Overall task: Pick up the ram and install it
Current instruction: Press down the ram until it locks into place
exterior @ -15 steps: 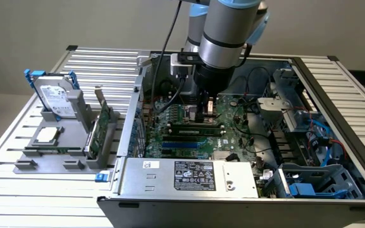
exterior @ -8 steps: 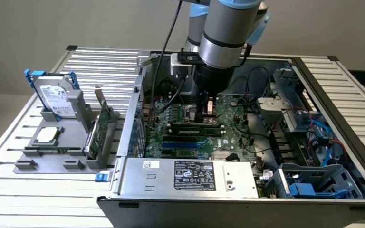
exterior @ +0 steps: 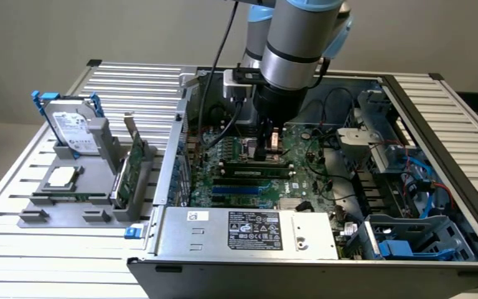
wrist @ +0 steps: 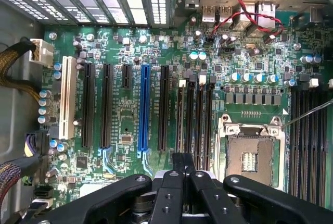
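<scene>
Item: single arm over an open computer case (exterior: 438, 187), worked by me from the remote station. Tool: the gripper (exterior: 274, 142) hangs low over the motherboard (exterior: 305, 180), jaws brought fully together; in the wrist view the gripper (wrist: 182, 174) shows its black fingers (wrist: 171, 193) pressed side by side with no gap. Task thing: the ram (exterior: 256, 163), as I read it, is the long thin green stick with dark chips standing on edge in the slot bank just under the fingertips in the exterior view. I cannot tell whether the tips touch its top edge or stand just clear. Neighbouring parts: bank of dark memory slots (wrist: 195, 114) running toward the fingers, with the open processor socket (wrist: 252, 153) just beside it. Off-case stock: hard drive (exterior: 69, 128) with blue rails and expansion card (exterior: 131, 168), both upright on the grey holder (exterior: 56, 212) at the exterior view's left, well apart from the work. Step in hand, my judgement: seating the stick. Handling note: push straight down along the slot line, over the stick's top edge and not its face; any tilt risks one end rising. Keep clear of the socket and the capacitors nearby.
</scene>
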Action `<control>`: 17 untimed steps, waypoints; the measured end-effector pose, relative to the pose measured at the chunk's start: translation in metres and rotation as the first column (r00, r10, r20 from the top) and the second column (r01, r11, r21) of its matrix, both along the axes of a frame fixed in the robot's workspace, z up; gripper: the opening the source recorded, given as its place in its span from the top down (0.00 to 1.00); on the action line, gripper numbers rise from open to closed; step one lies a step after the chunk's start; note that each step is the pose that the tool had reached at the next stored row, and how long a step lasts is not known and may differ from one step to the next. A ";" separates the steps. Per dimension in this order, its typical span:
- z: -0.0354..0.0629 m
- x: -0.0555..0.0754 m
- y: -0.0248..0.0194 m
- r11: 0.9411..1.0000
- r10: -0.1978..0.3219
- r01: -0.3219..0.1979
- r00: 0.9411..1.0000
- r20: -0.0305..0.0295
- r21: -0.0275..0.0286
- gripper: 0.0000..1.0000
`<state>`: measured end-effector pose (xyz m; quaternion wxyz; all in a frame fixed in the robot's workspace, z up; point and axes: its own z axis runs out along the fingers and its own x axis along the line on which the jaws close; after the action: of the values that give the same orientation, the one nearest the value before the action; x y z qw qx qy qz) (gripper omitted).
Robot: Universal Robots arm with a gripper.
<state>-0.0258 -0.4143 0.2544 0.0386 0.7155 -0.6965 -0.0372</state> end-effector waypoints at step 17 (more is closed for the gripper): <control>0.0000 0.000 0.0000 0.985 -0.172 0.172 0.985 0.000 -0.001 0.89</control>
<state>-0.0258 -0.4143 0.2544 0.0355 0.6528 -0.7556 -0.0400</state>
